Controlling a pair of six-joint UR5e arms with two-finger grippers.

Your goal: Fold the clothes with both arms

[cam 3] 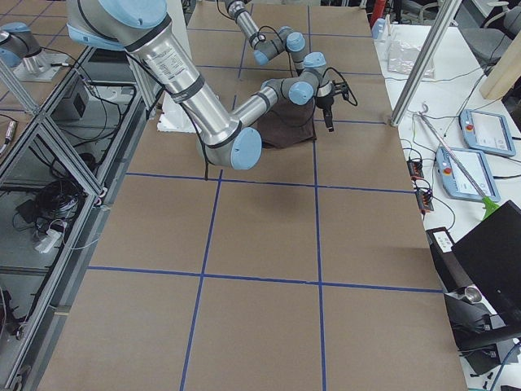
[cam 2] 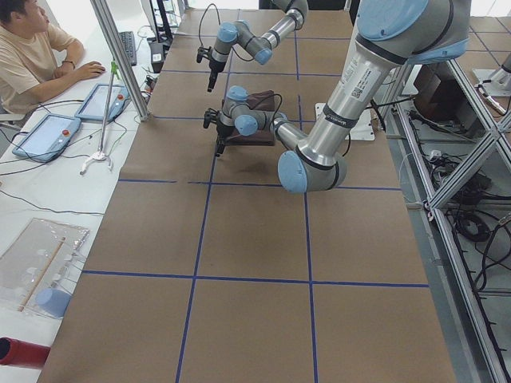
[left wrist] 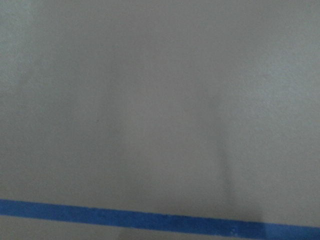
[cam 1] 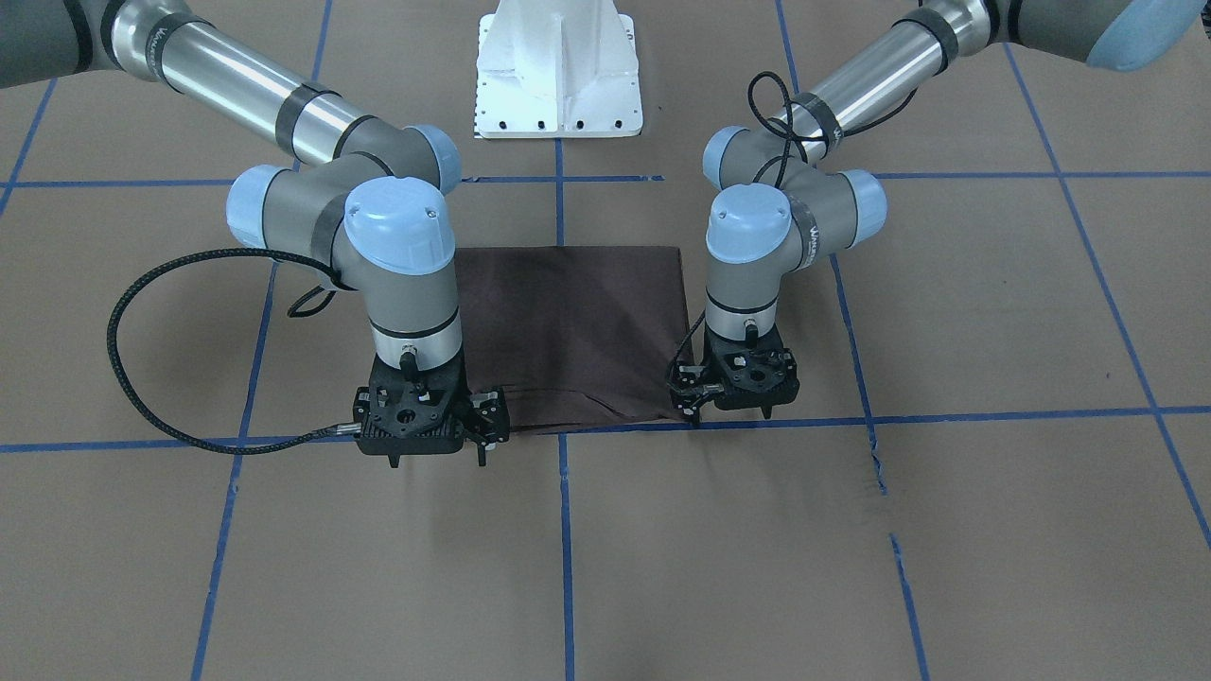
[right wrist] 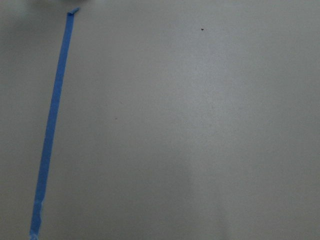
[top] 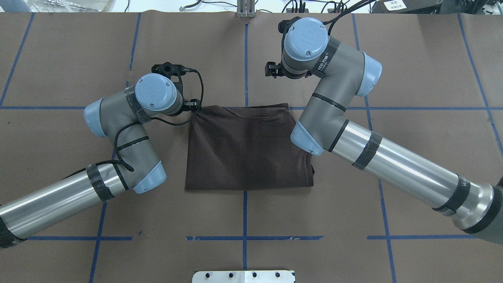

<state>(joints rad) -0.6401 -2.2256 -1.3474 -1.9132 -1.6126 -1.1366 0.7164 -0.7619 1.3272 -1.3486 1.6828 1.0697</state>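
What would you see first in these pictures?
The dark brown T-shirt lying folded in a neat rectangle on the table catches the eye first. Two big silver arms bend over it, the left gripper and the right gripper each at a corner of its edge farthest from the robot's base.

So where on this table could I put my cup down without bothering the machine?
The table is bare across the whole strip beyond the blue tape line bordering the T-shirt, away from the white base mount. Crowded: the shirt's outer corners, where the left gripper and right gripper hang.
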